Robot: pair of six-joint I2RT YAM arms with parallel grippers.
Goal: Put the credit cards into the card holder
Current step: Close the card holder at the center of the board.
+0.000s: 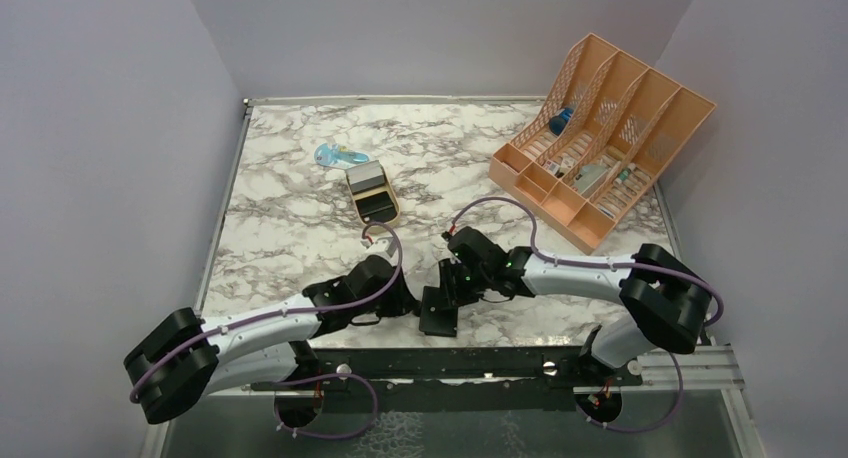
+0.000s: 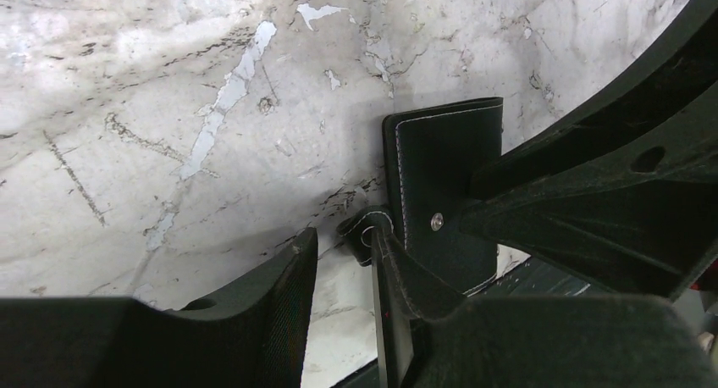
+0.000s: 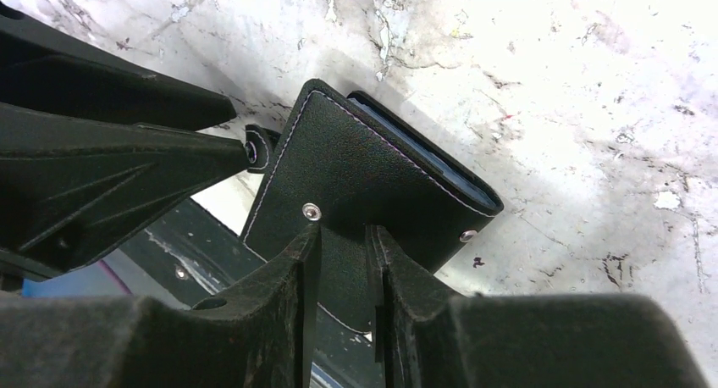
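The black card holder (image 1: 439, 313) is near the table's front edge, just short of the dark rail. In the right wrist view its stitched cover (image 3: 372, 163) faces the camera, with a blue-grey inner edge (image 3: 423, 155) showing. My right gripper (image 3: 345, 240) has its tips at that cover, and the jaws stand a narrow gap apart with the cover behind them. My left gripper (image 2: 343, 248) is partly open beside the holder (image 2: 440, 176), with the holder's strap between its fingers. The holder's small strap (image 2: 364, 233) touches its right fingertip. No credit cards show.
A gold tin (image 1: 373, 193) with a grey top stands mid-table, with a pale blue item (image 1: 340, 158) behind it. A peach desk organiser (image 1: 600, 138) fills the back right. The dark front rail (image 1: 480, 363) runs just below the holder. Side walls close in left and right.
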